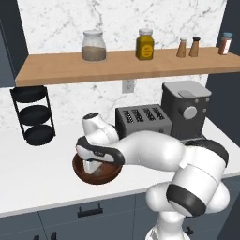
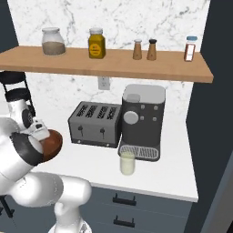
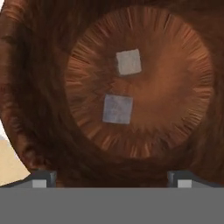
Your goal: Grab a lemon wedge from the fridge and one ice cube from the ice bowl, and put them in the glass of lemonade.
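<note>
My gripper (image 1: 92, 165) hangs open just above the ice bowl (image 1: 111, 174), a wide reddish-brown wooden bowl on the counter. In the hand view its fingertips (image 3: 42, 179) stand wide apart at the bowl's near wall (image 3: 39, 109), with nothing between them. Two pale ice cubes lie apart on the bowl's floor, one ice cube (image 3: 117, 109) nearer the gripper (image 3: 111, 179) and another (image 3: 128, 61) beyond it. The glass of lemonade (image 2: 128, 163) stands in front of the coffee machine, right of the bowl (image 2: 52, 143). The lemon wedge and the fridge are out of view.
A grey toaster (image 1: 143, 119) and a coffee machine (image 1: 186, 108) stand behind and right of the bowl. A black tiered rack (image 1: 33, 115) is at the back left. A wooden shelf (image 1: 56, 69) with jars and shakers hangs overhead. The counter's front edge lies just below the bowl.
</note>
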You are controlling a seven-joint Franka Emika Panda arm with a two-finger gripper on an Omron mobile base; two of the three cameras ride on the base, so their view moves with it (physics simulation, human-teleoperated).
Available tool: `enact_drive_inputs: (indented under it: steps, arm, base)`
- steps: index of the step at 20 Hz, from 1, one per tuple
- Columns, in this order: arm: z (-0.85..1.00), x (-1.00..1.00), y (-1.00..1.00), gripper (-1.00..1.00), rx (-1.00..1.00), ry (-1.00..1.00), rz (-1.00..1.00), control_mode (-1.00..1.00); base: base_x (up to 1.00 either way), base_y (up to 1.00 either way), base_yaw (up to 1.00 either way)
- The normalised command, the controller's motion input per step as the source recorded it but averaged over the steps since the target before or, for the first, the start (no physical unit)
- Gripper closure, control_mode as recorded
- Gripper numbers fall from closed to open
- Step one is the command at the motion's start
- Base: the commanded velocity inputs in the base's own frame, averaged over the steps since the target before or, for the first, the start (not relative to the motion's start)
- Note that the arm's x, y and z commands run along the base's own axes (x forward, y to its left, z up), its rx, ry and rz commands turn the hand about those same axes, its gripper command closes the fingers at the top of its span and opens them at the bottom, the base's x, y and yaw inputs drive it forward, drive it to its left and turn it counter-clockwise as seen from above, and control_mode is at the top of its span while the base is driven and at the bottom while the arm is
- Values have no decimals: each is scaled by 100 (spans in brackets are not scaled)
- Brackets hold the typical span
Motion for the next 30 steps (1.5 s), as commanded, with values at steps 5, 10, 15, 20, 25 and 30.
enact_drive_inputs:
  steps: [5, 10, 15, 20, 25, 30]
  arm:
    - [-30, 31, 5, -100, 1, 3, 16, -100]
    - [-26, 2, 0, -100, 4, 2, 6, -100]
    - [0, 32, 0, -100, 16, 4, 0, -100]
    - [-8, 16, 0, -100, 7, 3, 0, -100]
    - [-27, 0, 0, -100, 0, 0, 0, -100]
    - [-11, -4, 0, -100, 0, 0, 0, -100]
  base:
    - [0, 0, 0]
    - [0, 0, 0]
    - [0, 0, 0]
    - [0, 0, 0]
    - [0, 0, 0]
    - [0, 0, 0]
